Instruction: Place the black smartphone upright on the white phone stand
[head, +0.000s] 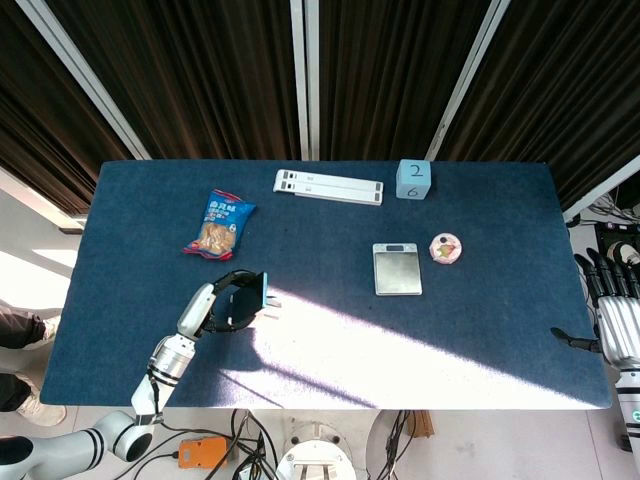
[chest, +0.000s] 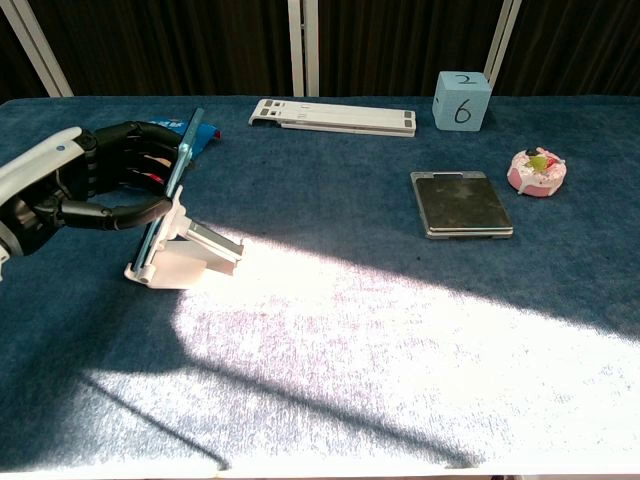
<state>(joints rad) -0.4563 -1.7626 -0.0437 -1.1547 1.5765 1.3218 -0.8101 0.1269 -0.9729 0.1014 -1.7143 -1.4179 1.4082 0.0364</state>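
Left hand (chest: 95, 185) has its fingers clamped around the black phone (chest: 172, 185), thumb under, other fingers wrapped behind. Phone is tilted near upright, its lower edge down on the white stand (chest: 185, 250) at the table's (chest: 400, 330) front left; can't tell if it's fully seated. Right hand (head: 617, 310) hangs off the table's right edge, fingers apart, holding nothing.

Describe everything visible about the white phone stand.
The white phone stand looks like plastic, with a flat base, a tilted back support and a small front lip. It sits on the blue table, near its left front. The black smartphone, held by the left hand, leans against it, lower edge at the lip.
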